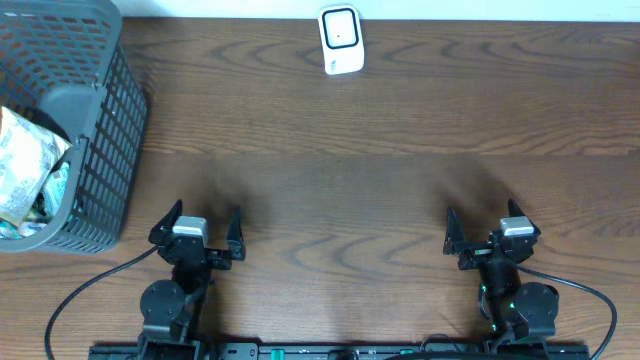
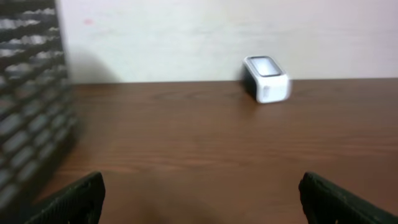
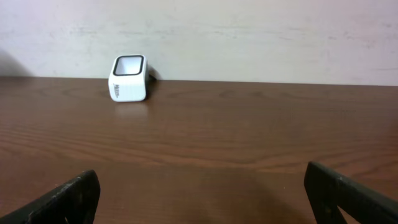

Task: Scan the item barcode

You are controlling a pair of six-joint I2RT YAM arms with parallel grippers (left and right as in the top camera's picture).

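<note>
Both arms parked at the near edge of the tabletop [image 1: 340, 150]. Left hand [image 1: 203, 218] and right hand [image 1: 484, 222] both wide open, nothing between the fingers.

Item: crinkled foil packets [image 1: 24, 165] inside the grey mesh basket [image 1: 112, 125] at far left, pressed against its inner wall. No barcode visible from any view. The white scanner [image 1: 341, 40] stands at the far edge near the wall, well apart from the basket.

Risks as I judge them:
- Left hand is nearest; reaching in at an angle could snag the mesh rim and drag the basket.
- Packets overlap, so a pinch may lift two.
- Slick film may slip.
- Unknown barcode face; may be presented the wrong way.
</note>
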